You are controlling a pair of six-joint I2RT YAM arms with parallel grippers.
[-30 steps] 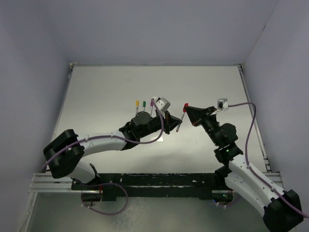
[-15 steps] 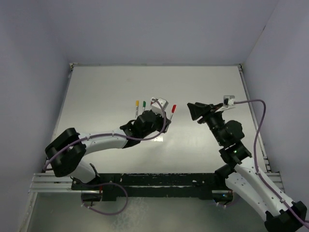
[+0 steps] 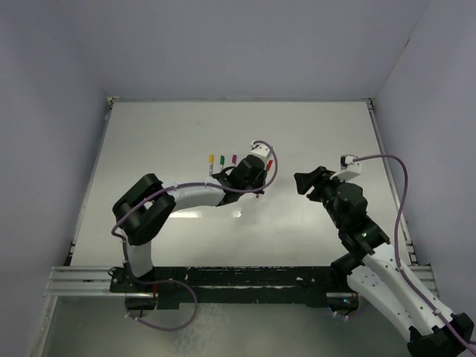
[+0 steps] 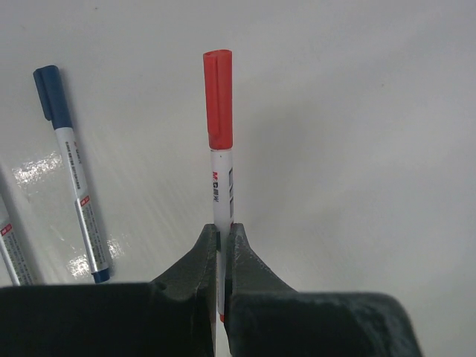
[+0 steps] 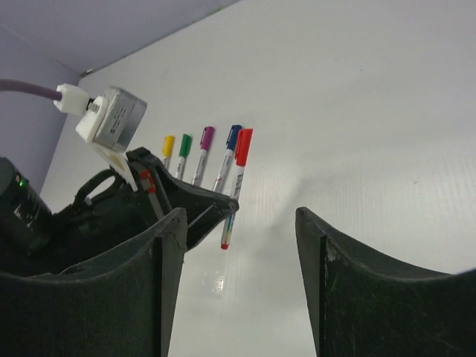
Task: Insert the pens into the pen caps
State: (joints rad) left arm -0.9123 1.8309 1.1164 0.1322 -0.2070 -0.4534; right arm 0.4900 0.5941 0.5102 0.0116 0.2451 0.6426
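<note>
Left arm [image 3: 190, 195]: white shells between bulky black joints. Right arm [image 3: 387, 281]: same build.

Purple cable [image 5: 26, 88] plugs into my left wrist. A second one [image 3: 375, 156] arcs off my right wrist and runs along the arm.

Camera box [image 5: 113, 123] on the left wrist is small, pale grey, with rounded corners and a white plug.

Left gripper [image 4: 224, 229]: matte black fingers tapering to thin tips from a wide black body.

Right gripper [image 5: 239, 216]: the same black, with broad, curved fingers and a faintly grainy surface.

The lower end of your red pen [image 4: 220, 160] hides between the fingers [image 4: 197, 262]; at eight o'clock another pen [image 4: 7, 249] runs off the edge.
</note>
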